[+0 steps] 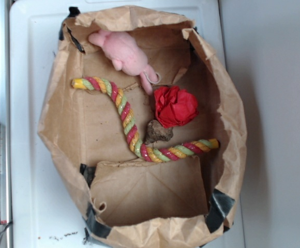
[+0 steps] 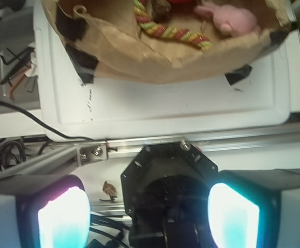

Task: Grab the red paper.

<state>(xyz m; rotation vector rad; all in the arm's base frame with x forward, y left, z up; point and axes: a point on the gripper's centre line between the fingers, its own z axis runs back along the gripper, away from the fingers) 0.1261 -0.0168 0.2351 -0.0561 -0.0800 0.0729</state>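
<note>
The red paper, a crumpled rose-like wad, lies inside an open brown paper bag, right of centre on the bag's floor. In the wrist view only a sliver of it shows at the top edge, behind the bag's near wall. My gripper is well outside the bag, back over the robot's black base and the metal rail. Its two glowing pads stand far apart with nothing between them. The exterior view does not show the gripper.
In the bag with the paper are a red-yellow-green twisted rope, a pink plush toy and a brown lump touching the paper's lower edge. The bag stands on a white tray. Cables and tools lie off to one side.
</note>
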